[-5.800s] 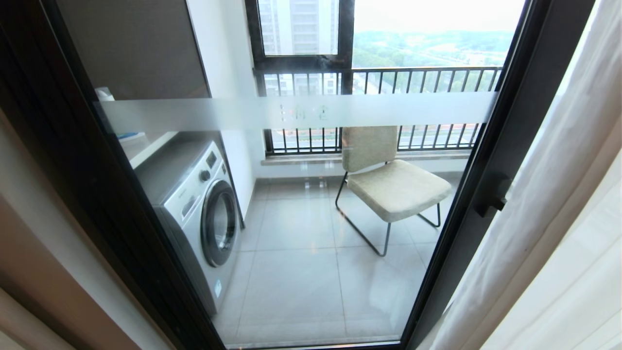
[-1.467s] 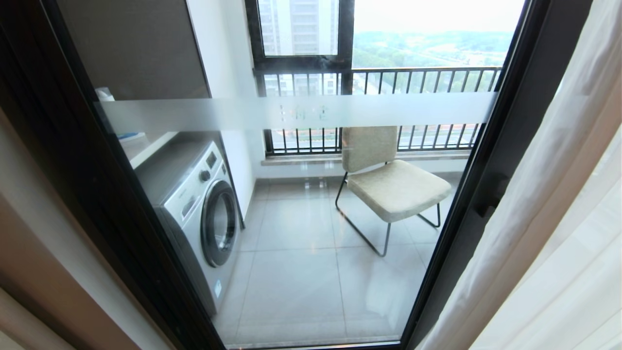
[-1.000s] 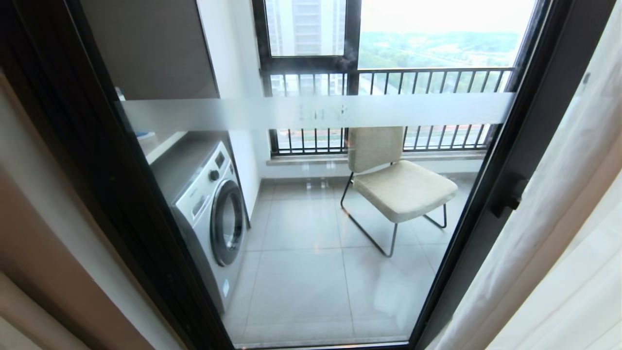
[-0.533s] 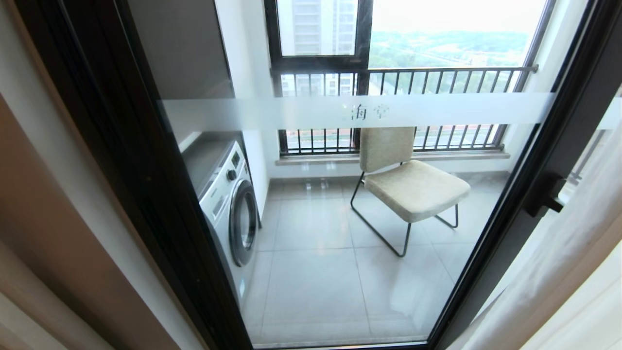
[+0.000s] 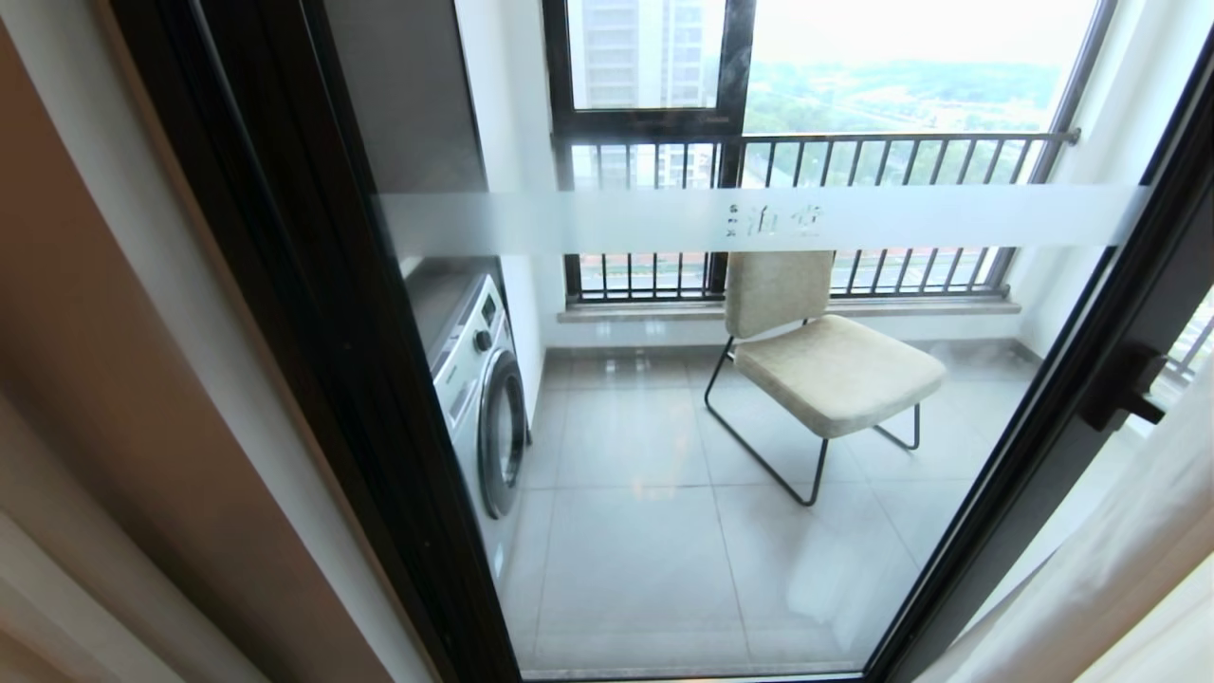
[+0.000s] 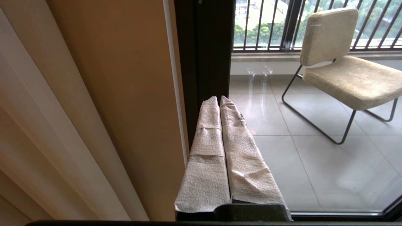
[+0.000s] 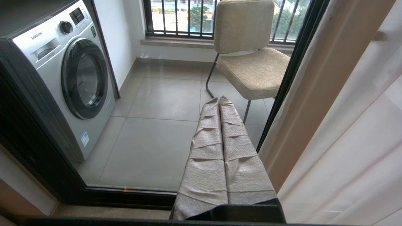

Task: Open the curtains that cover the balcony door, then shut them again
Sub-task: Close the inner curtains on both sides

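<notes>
The left gripper (image 6: 219, 99) and right gripper (image 7: 219, 99) both have their wrapped fingers pressed together, holding nothing — each appears only in its own wrist view. Ahead of them stands the balcony door (image 5: 759, 220), uncovered. The curtains (image 7: 345, 125) hang just right of the right gripper; only its view shows the washing machine (image 7: 62, 78) fully.

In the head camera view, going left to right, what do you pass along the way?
Beige curtain → black door frame → washing machine → chair → door handle → sheer white curtain.
</notes>
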Tool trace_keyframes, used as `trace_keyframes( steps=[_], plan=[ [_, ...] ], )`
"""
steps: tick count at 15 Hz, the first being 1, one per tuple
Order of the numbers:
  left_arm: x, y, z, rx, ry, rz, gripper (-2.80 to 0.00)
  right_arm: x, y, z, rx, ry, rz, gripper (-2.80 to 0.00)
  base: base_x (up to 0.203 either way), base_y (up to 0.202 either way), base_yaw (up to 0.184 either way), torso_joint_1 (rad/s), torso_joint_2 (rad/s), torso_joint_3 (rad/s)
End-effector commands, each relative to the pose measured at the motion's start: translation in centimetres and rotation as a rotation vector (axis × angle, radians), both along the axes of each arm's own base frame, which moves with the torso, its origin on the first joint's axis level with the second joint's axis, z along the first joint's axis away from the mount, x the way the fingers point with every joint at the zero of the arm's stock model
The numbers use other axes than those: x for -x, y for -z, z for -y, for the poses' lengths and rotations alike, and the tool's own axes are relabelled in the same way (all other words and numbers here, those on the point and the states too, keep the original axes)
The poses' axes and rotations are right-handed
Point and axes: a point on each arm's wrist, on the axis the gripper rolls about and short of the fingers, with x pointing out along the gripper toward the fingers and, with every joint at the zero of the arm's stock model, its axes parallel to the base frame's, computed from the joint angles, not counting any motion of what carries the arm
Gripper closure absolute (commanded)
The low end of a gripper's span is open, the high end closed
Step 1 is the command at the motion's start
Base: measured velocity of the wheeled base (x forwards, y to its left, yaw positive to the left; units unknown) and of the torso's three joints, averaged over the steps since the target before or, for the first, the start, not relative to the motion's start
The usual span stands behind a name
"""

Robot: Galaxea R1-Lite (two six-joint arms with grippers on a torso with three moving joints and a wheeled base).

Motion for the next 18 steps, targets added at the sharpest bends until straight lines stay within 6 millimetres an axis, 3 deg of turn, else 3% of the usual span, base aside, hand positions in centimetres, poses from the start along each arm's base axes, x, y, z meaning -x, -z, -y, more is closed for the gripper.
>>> trace_keyframes(
  steps=[1, 18],
  plan=[
    [0.0, 0.02, 0.0, 0.0, -0.001, 0.0, 0.0, -0.01, -0.01, 0.0, 0.0, 0.0, -0.001, 0.0, 0.0, 0.0, 0.0, 0.0, 0.0, 0.0],
    [0.0, 0.01, 0.0, 0.002, -0.002, 0.0, 0.0, -0.01, -0.01, 0.0, 0.0, 0.0, -0.001, 0.0, 0.0, 0.0, 0.0, 0.0, 0.0, 0.0]
  ],
)
